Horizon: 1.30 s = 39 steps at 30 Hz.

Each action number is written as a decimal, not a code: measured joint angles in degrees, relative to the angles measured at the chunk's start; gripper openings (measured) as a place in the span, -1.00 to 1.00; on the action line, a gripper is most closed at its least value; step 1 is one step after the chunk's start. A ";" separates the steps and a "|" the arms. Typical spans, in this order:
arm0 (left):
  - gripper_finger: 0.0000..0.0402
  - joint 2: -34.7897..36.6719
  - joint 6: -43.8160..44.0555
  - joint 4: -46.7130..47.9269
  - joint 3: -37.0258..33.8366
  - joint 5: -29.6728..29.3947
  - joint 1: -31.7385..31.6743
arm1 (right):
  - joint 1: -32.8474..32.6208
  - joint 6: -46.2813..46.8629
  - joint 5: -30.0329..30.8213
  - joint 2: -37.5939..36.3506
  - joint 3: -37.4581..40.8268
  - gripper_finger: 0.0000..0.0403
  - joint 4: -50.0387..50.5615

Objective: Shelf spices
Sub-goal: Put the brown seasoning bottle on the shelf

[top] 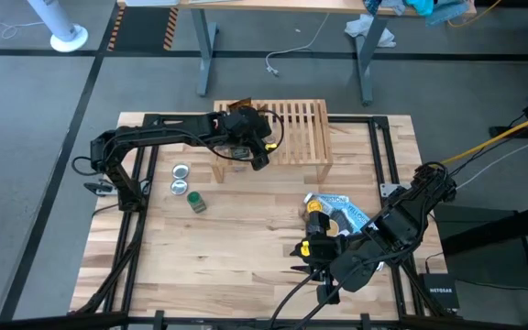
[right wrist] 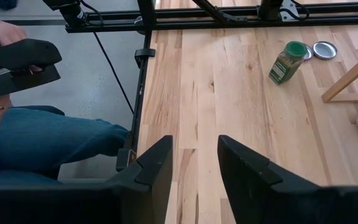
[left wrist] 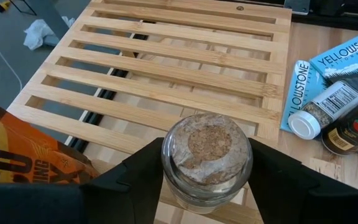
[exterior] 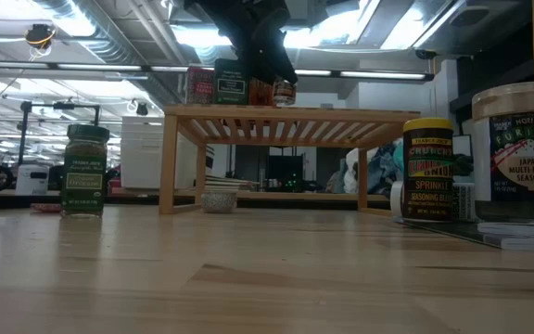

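Your left gripper [left wrist: 207, 180] has its fingers around a cork-topped jar [left wrist: 206, 155] on the shelf [top: 291, 128], upper centre of the high view. Your right gripper [right wrist: 194, 165], lower right there, holds nothing, fingers narrowly apart.

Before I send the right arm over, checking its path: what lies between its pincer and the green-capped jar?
Bare tabletop only, in the right wrist view: nothing sits between the open right pincer and the green-capped jar.

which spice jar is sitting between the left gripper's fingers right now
The cork-topped glass jar on the shelf, between the left gripper fingers; the green-capped jar stands alone on the tabletop.
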<state>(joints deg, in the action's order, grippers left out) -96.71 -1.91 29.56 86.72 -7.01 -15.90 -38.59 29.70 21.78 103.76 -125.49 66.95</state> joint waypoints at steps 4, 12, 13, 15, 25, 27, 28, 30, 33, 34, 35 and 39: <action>0.01 0.00 0.00 0.02 0.00 0.02 0.00 | -0.02 -0.01 0.00 0.00 0.00 -0.34 -0.02; 0.01 0.00 0.00 0.02 0.00 0.44 -0.02 | 0.00 0.00 0.00 -0.02 0.00 -0.34 -0.02; 0.01 0.00 0.00 0.02 -0.02 0.44 -0.02 | -0.02 0.00 0.00 0.00 0.01 -0.34 0.01; 0.01 0.00 0.00 0.02 0.00 0.44 -0.02 | -0.01 0.01 0.00 -0.01 0.00 -0.34 -0.02; 0.01 -0.02 0.00 0.04 -0.02 0.48 0.00 | -0.02 -0.01 0.00 -0.01 0.00 -0.34 -0.01; 0.01 -0.02 0.00 0.04 -0.02 0.55 0.00 | 0.00 0.02 0.00 0.01 0.00 -0.34 -0.02; 0.01 -0.02 0.00 0.04 -0.02 0.64 -0.02 | -0.02 0.00 0.00 -0.01 0.00 -0.34 -0.02; 0.01 -0.02 0.00 0.04 -0.02 0.89 0.00 | -0.02 -0.01 0.00 0.01 0.00 -0.34 -0.01; 0.01 -0.02 0.00 0.04 -0.02 1.27 0.00 | 0.00 -0.01 0.00 -0.01 0.00 -0.34 -0.01; 0.01 -0.02 0.00 0.04 -0.02 1.29 0.00 | 0.00 0.00 0.00 -0.02 0.00 -0.34 -0.02; 0.01 -0.02 0.00 0.06 -0.02 1.29 0.00 | 0.00 0.02 0.00 0.01 0.00 -0.34 -0.02; 0.01 -0.02 0.00 0.03 -0.02 1.29 0.00 | -0.01 0.02 0.00 0.00 0.00 -0.34 0.00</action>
<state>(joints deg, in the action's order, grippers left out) -96.73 -1.91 29.59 86.70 -5.72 -15.90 -38.60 29.71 21.78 103.76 -125.49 66.95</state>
